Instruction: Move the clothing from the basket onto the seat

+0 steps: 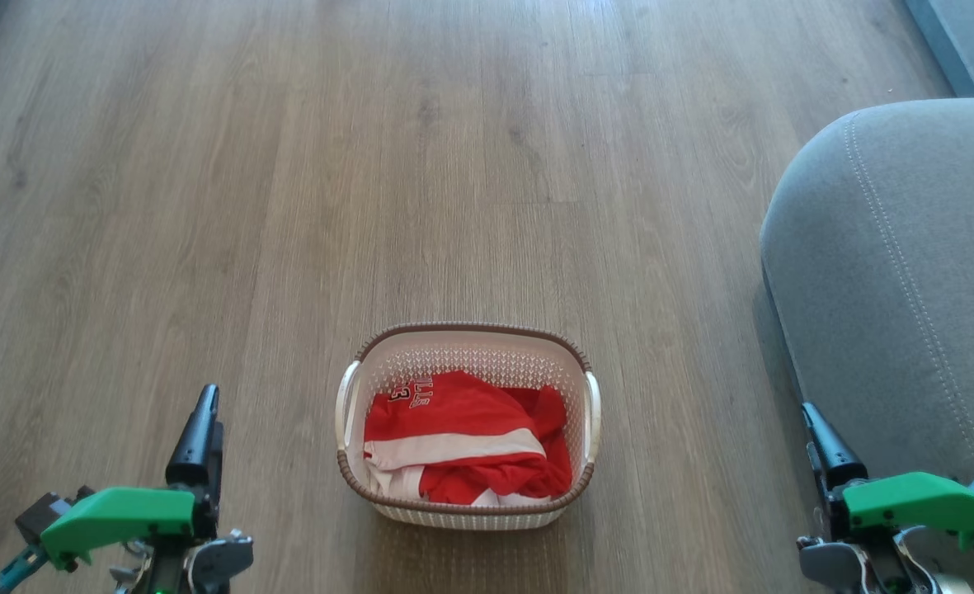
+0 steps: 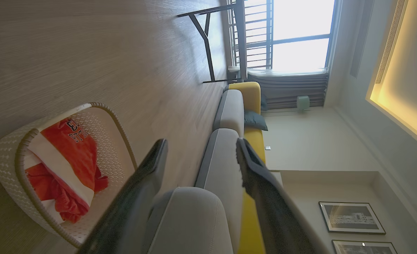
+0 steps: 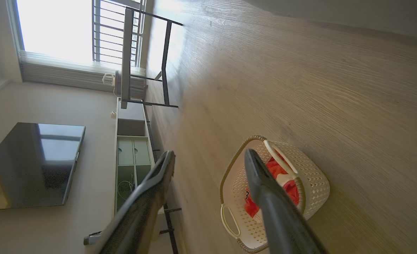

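Note:
The cream-white basket [image 1: 470,360] stands on the wooden floor, low in the middle of the head view. The red clothing [image 1: 454,412] with its white band lies crumpled inside it. The grey seat [image 1: 899,280] rises at the right, apart from the basket. My left gripper [image 1: 200,421] hovers at the lower left and my right gripper [image 1: 821,437] at the lower right beside the seat's edge, both clear of the basket. In the left wrist view the fingers [image 2: 148,169] stand wide apart and empty, with the basket [image 2: 7,158] and clothing [image 2: 67,155] at the left. My right fingers [image 3: 159,176] are equally spread, in front of the basket [image 3: 310,176].
Wooden floor [image 1: 371,165] stretches all around the basket. A black-framed table [image 3: 148,63] stands by the window. A television [image 3: 28,165] and a low cabinet [image 3: 132,158] line one wall. The sofa has a yellow back [image 2: 249,95] and a dark cushion [image 2: 256,120].

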Robot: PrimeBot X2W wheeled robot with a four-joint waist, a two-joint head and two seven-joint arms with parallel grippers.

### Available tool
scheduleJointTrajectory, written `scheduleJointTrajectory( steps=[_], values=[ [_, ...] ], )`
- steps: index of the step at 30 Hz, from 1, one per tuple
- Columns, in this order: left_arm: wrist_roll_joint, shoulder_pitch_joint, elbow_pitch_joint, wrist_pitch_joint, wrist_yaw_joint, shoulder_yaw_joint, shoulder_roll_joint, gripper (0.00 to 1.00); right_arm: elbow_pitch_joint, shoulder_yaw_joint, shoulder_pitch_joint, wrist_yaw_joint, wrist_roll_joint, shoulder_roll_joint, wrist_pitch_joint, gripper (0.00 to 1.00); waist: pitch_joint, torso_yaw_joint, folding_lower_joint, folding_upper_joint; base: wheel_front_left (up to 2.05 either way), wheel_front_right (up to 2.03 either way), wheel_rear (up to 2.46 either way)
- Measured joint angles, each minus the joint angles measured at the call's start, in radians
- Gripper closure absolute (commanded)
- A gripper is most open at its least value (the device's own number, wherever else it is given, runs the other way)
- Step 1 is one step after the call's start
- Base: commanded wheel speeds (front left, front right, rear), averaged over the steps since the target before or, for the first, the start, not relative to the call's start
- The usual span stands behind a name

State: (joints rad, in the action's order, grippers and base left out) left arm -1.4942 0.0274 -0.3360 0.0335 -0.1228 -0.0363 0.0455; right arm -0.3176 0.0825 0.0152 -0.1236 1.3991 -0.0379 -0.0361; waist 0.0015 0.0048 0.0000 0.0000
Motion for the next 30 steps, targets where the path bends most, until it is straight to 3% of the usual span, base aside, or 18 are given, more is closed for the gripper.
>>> scheduleJointTrajectory(
  steps=[12,30],
  values=[
    [0.176,0.0,0.01,-0.036,0.0,0.0,0.001,0.0,0.024,-0.044,0.006,0.0,-0.27,-0.003,0.035,0.0,0.001,0.001,0.0,0.0,0.0,0.0,0.0],
    [0.467,0.0,0.047,-0.084,0.0,0.054,0.034,0.0,0.025,-0.111,0.021,0.0,-0.53,-0.025,0.088,0.0,-0.002,-0.002,0.0,0.0,0.0,0.0,0.0]
  ],
)
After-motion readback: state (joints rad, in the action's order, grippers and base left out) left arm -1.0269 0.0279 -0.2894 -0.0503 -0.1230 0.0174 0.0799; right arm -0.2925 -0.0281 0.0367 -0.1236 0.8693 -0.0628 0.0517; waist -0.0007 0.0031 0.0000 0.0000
